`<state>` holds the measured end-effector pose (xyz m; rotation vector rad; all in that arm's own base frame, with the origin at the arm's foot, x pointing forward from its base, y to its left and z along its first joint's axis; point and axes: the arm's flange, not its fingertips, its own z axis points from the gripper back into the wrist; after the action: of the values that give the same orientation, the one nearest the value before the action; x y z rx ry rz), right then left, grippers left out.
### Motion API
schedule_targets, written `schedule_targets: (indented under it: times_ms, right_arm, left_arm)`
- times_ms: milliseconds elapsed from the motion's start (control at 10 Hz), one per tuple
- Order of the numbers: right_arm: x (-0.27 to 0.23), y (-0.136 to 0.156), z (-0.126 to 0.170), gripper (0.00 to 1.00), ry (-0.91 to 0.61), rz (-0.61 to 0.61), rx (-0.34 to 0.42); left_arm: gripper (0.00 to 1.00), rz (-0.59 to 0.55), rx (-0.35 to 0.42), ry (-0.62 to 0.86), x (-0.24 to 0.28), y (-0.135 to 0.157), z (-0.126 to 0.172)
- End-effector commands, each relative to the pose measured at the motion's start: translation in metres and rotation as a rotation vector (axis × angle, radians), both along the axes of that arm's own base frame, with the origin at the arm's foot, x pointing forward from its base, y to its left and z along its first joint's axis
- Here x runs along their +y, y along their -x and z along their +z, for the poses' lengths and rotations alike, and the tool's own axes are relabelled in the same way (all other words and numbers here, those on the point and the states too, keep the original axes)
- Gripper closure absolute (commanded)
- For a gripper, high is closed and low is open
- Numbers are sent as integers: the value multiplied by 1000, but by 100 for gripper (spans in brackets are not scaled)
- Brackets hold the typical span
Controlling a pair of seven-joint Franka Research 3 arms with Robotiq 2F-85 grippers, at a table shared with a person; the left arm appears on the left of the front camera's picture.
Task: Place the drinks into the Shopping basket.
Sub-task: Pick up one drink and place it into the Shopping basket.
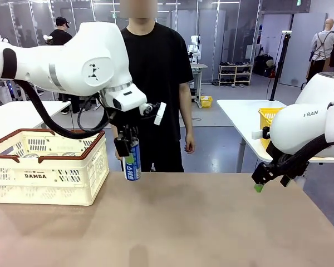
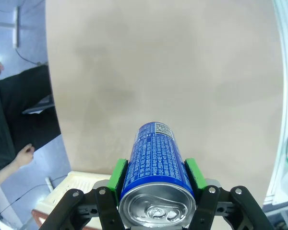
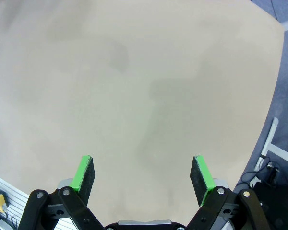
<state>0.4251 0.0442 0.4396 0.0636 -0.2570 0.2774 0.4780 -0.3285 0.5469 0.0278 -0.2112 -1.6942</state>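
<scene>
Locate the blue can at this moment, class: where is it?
In the front view the blue can hangs upright in the left claw, above the table, just right of the Shopping basket and in front of the person.

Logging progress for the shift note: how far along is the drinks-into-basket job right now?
Done: silver can tops already show inside the Shopping basket; how many is unclear. In hand: the left gripper has its jaws clamped on a blue can, held upright above the table, just right of the basket. Left: carry that can over the rim and release it. The right gripper hangs open, holding nothing.
</scene>
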Motion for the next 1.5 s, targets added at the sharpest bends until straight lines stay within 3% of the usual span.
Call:
schedule_targets:
  times_ms: [0,700,1000,1400]
  right_arm:
    - [-1,0,0,0,-6,16,-2]
    - [-1,0,0,0,-6,16,-2]
    - [-1,0,0,0,-6,16,-2]
    - [-1,0,0,0,-6,16,-2]
  left_arm:
    - [41,8,17,12,33,-29,29]
    - [41,228,36,122,171,-99,77]
    - [41,233,54,148,218,-126,74]
    - [41,218,79,104,242,-142,66]
